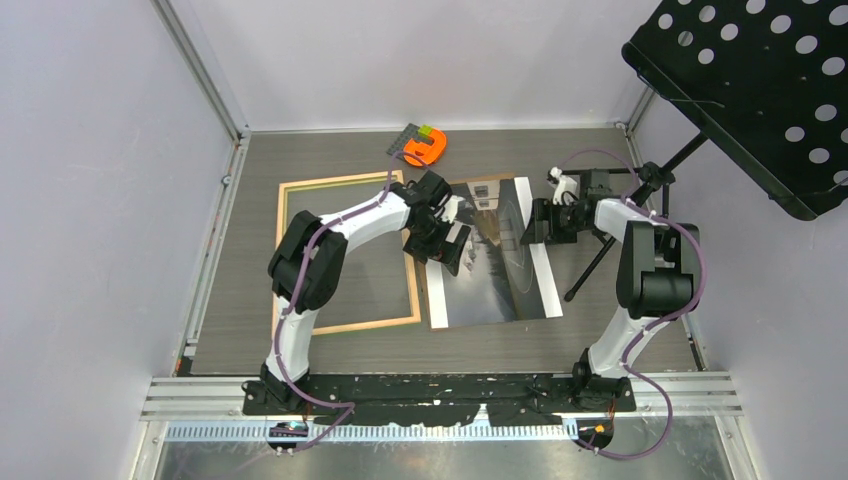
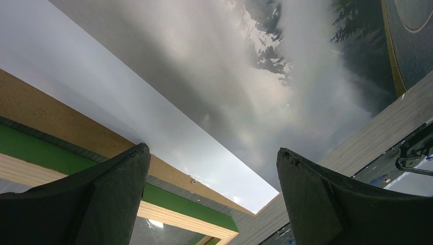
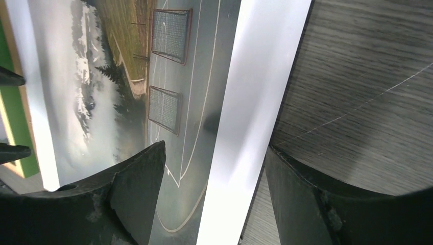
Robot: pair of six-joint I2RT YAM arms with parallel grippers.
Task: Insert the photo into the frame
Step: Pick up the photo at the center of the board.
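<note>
1. The photo (image 1: 495, 255) lay face up on a thin brown board on the desk (image 1: 300, 150), just right of the frame (image 1: 350, 326). Its left white band sat at the frame's right rail, but whether it rested on that rail could not be told.
2. It showed dark grey misty mountains and trees, with court lines and netted goals at one end. White bands ran along its left and right edges, and the surface had a glossy sheen.
3. It looked like thin paper: light, floppy and probably slick. It would likely sag if lifted by one side and crease under a hard pinch. Lying flat, it offered little to grab, so the white bands seemed the safest places to hold, both sides at once.
4. The frame lay flat, thin-railed, with pale wood facing up and green visible on its side. It was likely stiff.
5. The left hand (image 1: 440, 235) hung spread over the photo's left edge, holding nothing.
6. The right hand (image 1: 540, 222) hung spread over the right band, also holding nothing.
</note>
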